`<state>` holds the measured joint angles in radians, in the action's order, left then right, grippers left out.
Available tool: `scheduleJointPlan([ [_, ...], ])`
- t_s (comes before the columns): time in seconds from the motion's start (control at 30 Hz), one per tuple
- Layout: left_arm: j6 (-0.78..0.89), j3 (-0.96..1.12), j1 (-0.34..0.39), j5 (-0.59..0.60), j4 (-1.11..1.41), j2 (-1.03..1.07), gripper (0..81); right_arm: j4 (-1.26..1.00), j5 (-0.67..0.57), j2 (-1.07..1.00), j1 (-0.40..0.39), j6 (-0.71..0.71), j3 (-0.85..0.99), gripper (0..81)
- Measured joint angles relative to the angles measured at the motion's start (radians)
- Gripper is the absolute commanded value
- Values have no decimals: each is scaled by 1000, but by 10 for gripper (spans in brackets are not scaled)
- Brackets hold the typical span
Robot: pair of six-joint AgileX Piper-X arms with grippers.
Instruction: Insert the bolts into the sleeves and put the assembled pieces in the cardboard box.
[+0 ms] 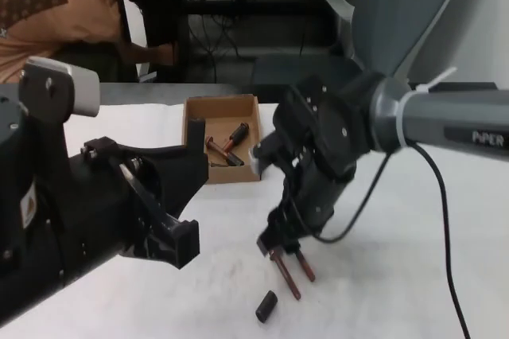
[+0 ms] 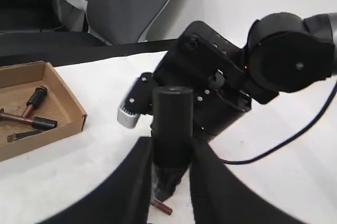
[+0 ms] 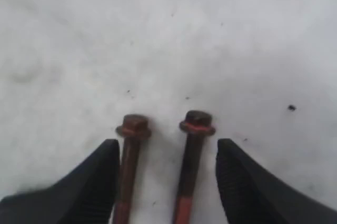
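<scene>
so the right gripper (image 1: 283,250) sits lower middle of the high view, fingers open around two bolts (image 3: 196,129) on the bench (image 3: 158,34), left gripper (image 2: 172,148) fingers clamped on a black sleeve (image 2: 172,113)

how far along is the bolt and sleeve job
Done: assembled pieces already lie in the cardboard box. In hand: the left gripper holds a black sleeve, and the right gripper is open around two bolts on the white table, not gripping yet. Left: sleeve both bolts, using the loose sleeve near them, then box them.
</scene>
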<state>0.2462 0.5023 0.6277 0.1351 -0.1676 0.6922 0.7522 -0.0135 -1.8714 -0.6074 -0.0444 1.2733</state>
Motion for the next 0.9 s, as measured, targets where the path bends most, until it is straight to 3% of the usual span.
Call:
scheduleJointPlan([
  [0.13,0,0,0,4,-19,0,18,5,13,-32,35,-11,41,406],
  [0.3,0,0,0,18,-20,0,18,38,13,-67,62,-31,46,409],
  [0.77,0,0,0,19,-23,0,18,67,-37,-79,37,-34,51,409],
  [0.8,0,0,0,19,-26,0,18,65,-37,-83,37,-34,51,386],
  [0.83,-4,0,0,19,-31,0,18,64,-37,-88,37,-34,51,309],
  [0.87,-9,0,0,19,-36,0,18,64,-37,-94,37,-34,51,214],
  [0.9,-14,0,0,19,-40,0,18,64,-37,-100,37,-34,51,64],
])
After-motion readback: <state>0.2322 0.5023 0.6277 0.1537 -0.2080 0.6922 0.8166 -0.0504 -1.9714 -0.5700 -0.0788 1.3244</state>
